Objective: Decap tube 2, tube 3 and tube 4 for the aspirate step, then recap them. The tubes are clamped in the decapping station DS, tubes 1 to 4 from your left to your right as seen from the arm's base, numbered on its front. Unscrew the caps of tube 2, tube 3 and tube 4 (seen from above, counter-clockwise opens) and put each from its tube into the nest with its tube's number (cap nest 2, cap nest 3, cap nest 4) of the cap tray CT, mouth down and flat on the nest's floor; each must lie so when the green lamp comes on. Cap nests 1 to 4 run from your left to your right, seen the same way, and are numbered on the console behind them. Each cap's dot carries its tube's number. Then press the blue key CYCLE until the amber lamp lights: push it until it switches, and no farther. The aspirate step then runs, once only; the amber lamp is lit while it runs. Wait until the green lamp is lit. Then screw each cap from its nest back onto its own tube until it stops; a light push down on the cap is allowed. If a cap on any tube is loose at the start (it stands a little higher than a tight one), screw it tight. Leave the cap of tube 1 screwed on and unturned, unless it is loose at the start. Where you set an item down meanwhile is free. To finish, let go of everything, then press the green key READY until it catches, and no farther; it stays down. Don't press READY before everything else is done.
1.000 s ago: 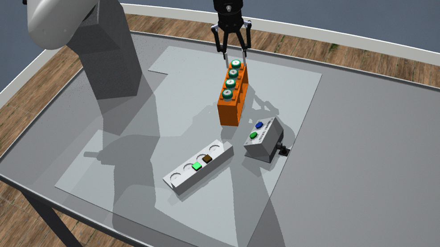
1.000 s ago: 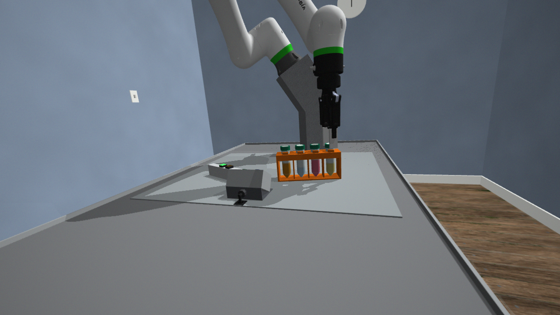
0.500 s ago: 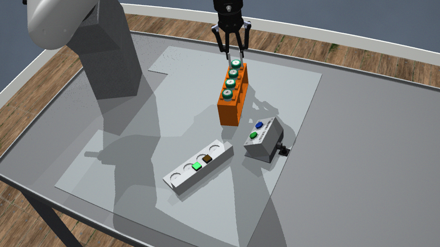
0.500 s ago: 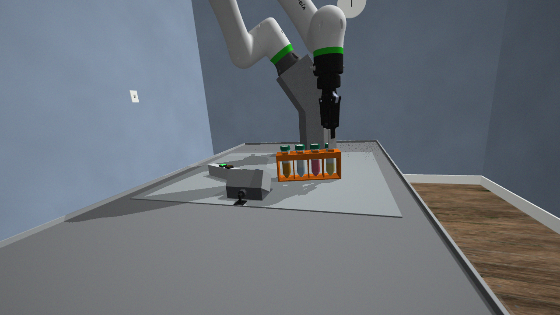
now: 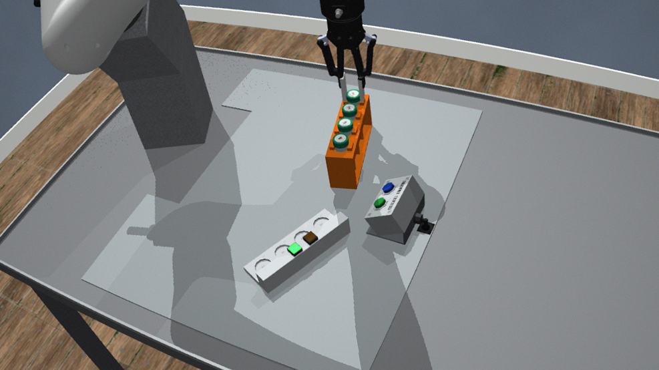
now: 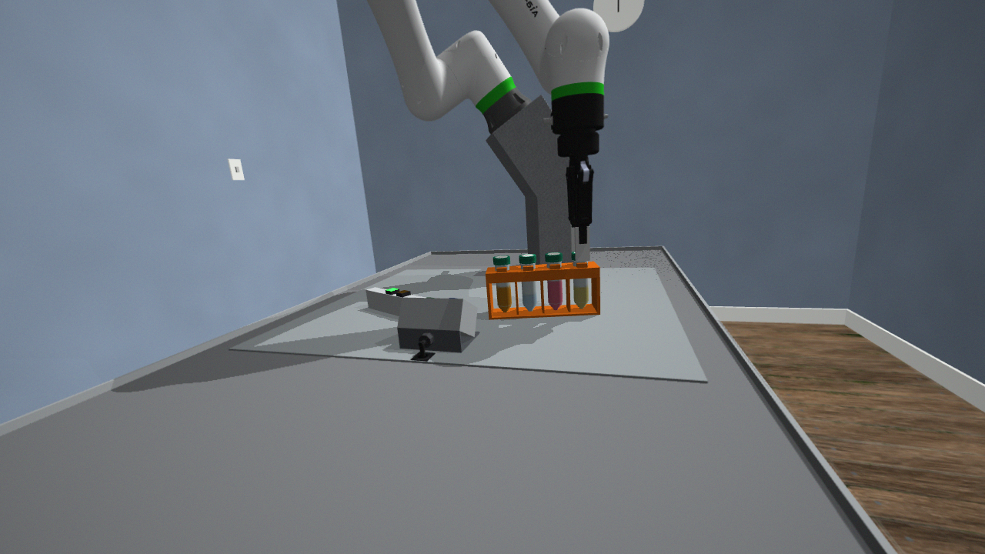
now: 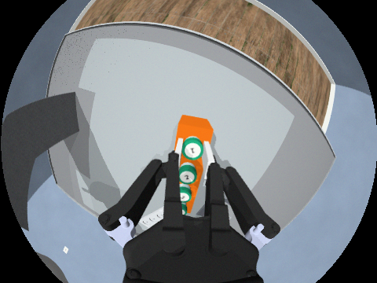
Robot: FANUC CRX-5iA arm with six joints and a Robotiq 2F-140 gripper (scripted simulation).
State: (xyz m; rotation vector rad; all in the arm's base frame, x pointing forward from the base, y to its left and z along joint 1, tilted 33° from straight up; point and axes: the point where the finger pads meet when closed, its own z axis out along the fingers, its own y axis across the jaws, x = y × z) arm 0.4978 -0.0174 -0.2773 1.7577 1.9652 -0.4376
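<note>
We are gripping the green cap (image 5: 353, 96) at the far end of the orange decapping station (image 5: 350, 159) with our gripper (image 5: 353, 92).

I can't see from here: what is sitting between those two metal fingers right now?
A green tube cap, at the end of the orange station. The gripper is shut on it; the wrist view shows a finger on either side.

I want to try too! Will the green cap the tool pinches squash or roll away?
Likely stiff: pinched by the tool, the green cap looks perfectly round. Being round, it may roll if dropped on edge.
</note>
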